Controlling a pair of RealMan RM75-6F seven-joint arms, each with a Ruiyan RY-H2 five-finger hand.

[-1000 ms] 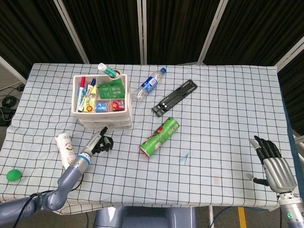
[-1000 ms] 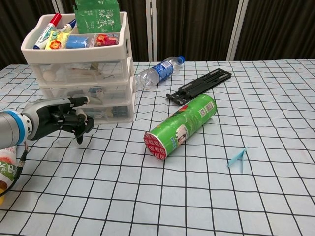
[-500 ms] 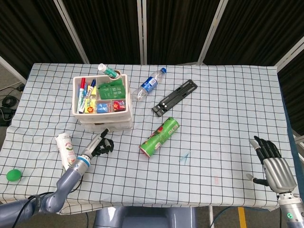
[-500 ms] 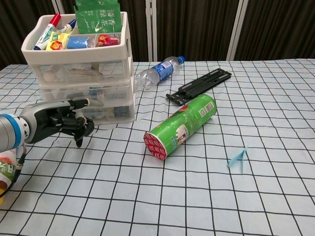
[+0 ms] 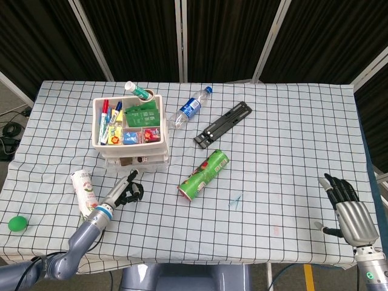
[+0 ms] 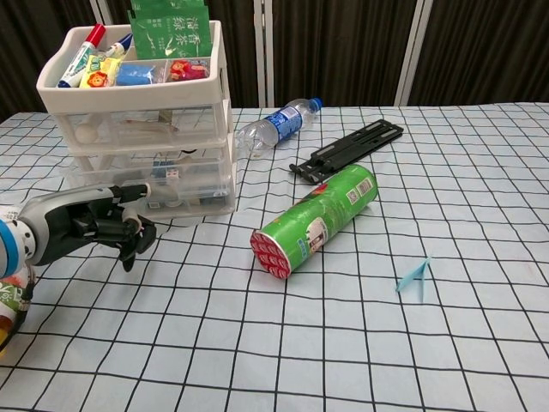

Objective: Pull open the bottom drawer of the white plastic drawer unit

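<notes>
item: white plastic drawer unit (image 6: 146, 129), back left of the checked table (image 5: 273, 151), its bottom drawer (image 6: 184, 193) standing partly out toward the left hand (image 6: 94, 225). the left hand's fingers are curled at the drawer's front edge, though whether they actually hook it cannot be told; the right hand (image 5: 348, 209) rests open at the far right edge, holding nothing. risk: the light, top-loaded unit may slide or tip forward with the pull, or the fingers may slip off the lip, and the tube (image 5: 83, 191) lying just beside the forearm could get knocked.

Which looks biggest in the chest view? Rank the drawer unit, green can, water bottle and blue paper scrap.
1. Drawer unit
2. Green can
3. Water bottle, though it lies farther from the camera, so its true size is unsure
4. Blue paper scrap
</notes>
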